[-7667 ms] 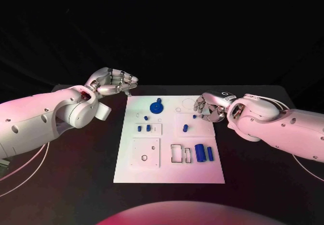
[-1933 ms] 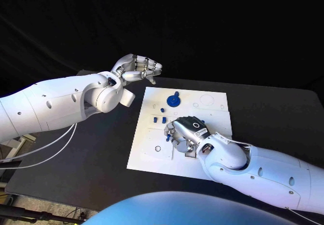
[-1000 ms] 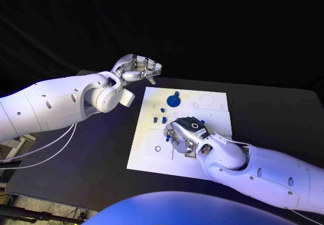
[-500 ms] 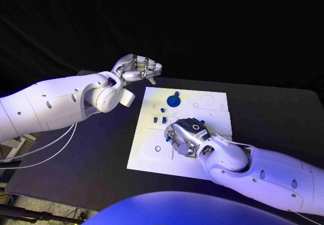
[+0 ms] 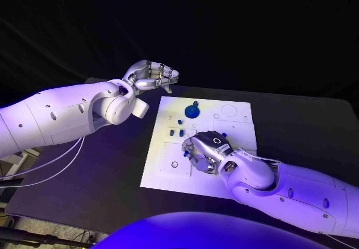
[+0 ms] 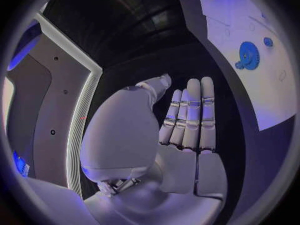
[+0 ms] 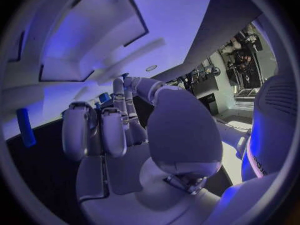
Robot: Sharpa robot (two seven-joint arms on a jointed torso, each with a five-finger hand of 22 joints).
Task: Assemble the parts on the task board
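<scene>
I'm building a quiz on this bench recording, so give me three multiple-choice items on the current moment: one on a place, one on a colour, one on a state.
1. Where is the right hand?
A. Over the middle of the task board
B. Beyond the table's far edge
C. On the bare table left of the board

2. What colour is the gear-shaped part at the board's far end?
A. Red
B. Blue
C. Yellow

3. How does the left hand stand?
A. Pressed flat on the board
B. Gripping the gear
C. Raised off the board, holding nothing

Answers:
1 A: the head view shows the right hand down over the middle of the task board.
2 B: the gear-shaped part is blue.
3 C: the left hand is up beyond the board's far left corner, with nothing in it.
</scene>
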